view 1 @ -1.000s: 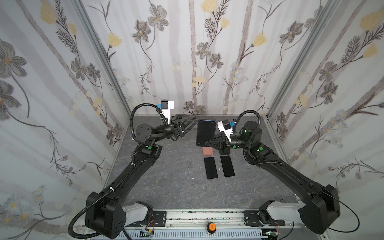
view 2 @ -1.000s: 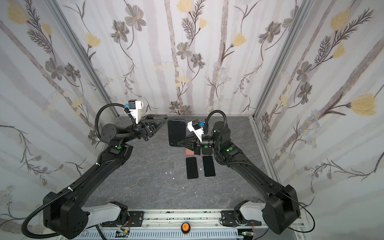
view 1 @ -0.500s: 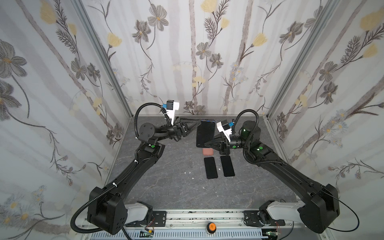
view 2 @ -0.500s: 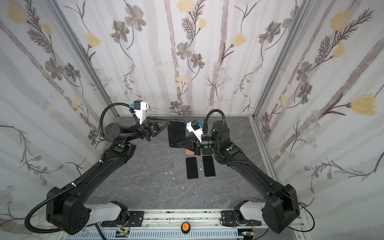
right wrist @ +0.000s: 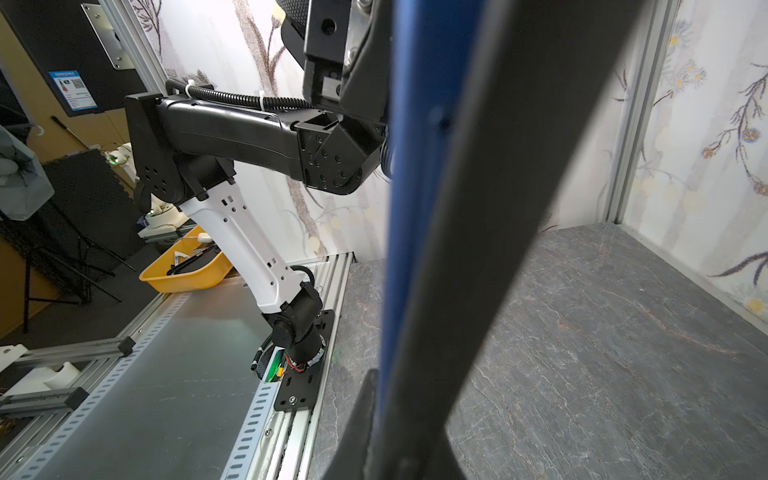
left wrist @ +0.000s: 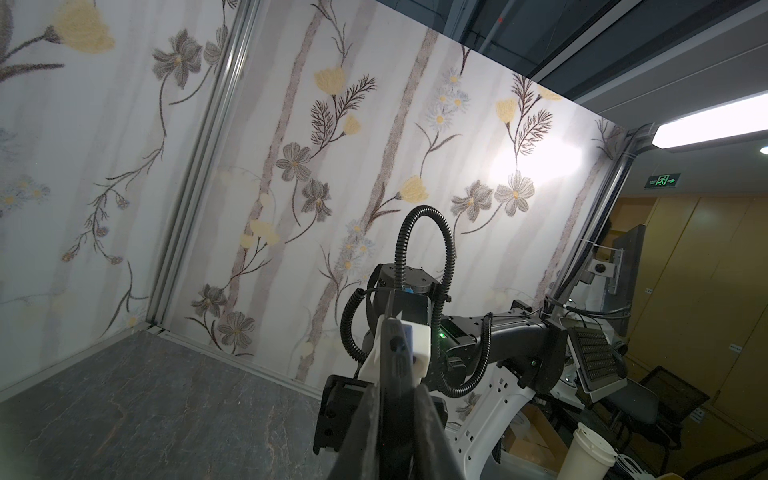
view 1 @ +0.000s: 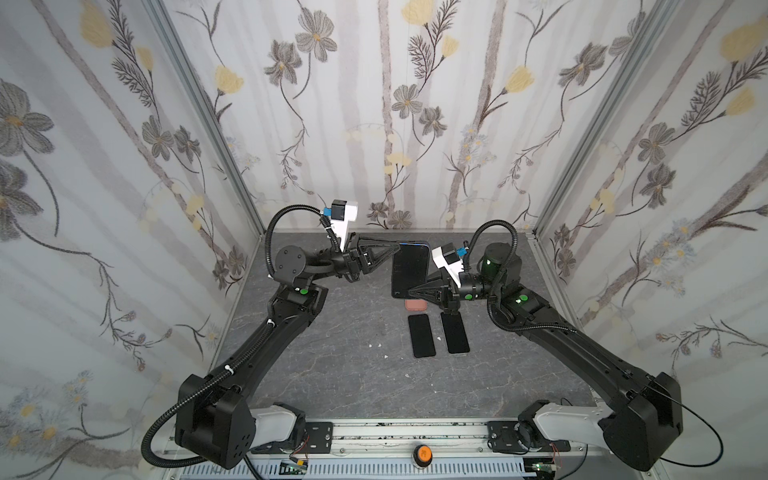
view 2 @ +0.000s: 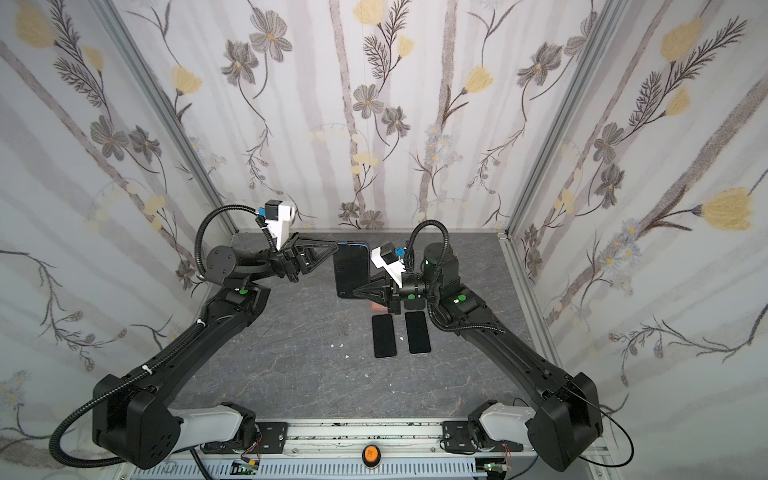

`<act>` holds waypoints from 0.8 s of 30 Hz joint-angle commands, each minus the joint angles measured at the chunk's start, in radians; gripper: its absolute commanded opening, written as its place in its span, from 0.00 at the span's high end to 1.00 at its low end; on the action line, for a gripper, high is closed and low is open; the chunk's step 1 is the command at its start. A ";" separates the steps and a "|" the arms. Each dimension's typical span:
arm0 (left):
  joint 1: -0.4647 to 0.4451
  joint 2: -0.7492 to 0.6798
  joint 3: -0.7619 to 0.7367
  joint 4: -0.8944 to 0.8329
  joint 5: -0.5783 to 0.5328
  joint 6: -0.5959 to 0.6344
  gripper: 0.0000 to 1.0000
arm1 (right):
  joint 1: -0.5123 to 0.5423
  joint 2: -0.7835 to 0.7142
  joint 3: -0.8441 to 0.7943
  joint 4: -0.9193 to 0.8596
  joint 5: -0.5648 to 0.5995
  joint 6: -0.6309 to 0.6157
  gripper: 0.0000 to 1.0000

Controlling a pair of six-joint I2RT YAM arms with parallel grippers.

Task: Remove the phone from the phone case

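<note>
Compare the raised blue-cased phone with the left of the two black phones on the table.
The raised dark-screened phone in the blue case hangs above the grey marbled table; the flat black phone lies on it. The left tool and right tool clamp the raised phone; nothing touches the flat phone. A blue rim edges the raised phone, not the flat phone. Both are dark rectangles.

Floral-papered walls [view 1: 374,104]; grey marbled floor [view 1: 353,374]; bright ceiling lamp [left wrist: 706,124] beyond the enclosure
</note>
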 commanded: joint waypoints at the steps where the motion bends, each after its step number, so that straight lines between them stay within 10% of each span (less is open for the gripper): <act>1: 0.016 -0.003 0.001 0.007 -0.077 -0.031 0.84 | 0.011 -0.015 0.018 0.016 -0.111 -0.124 1.00; 19: 0.056 -0.017 -0.030 0.038 -0.077 -0.054 0.81 | 0.030 -0.019 0.031 -0.008 -0.117 -0.146 1.00; 24: 0.059 -0.032 -0.039 0.036 -0.057 -0.003 0.68 | 0.020 -0.009 0.040 -0.041 0.048 -0.109 1.00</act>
